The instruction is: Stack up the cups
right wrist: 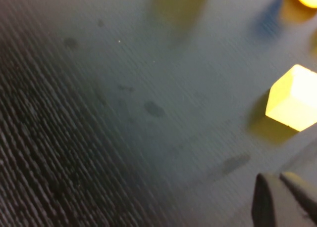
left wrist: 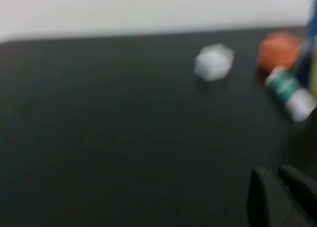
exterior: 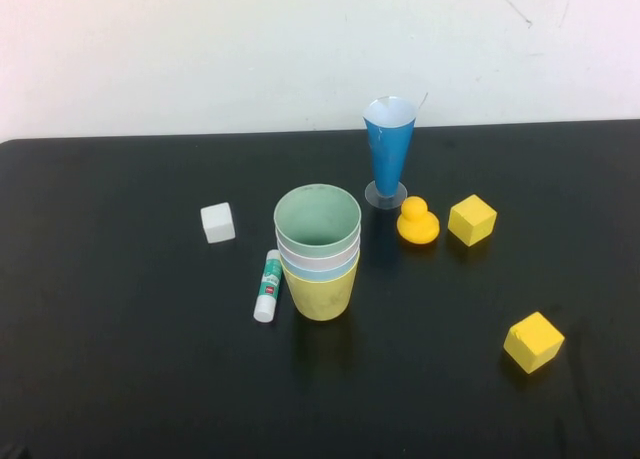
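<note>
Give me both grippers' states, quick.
Left gripper: shut, holding nothing, above bare table well short of the white cube.
Right gripper: shut, holding nothing, near a yellow cube.

Table point(exterior: 120, 359): black, matte.
White cube point(exterior: 217, 222): left of centre, alone.
Glue stick point(exterior: 267, 285): lying flat.
Blue cone glass point(exterior: 388, 151): upright, rear.
Duck point(exterior: 417, 222): yellow, just beside rear yellow cube point(exterior: 472, 220).
Front yellow cube point(exterior: 533, 341): well apart.
</note>
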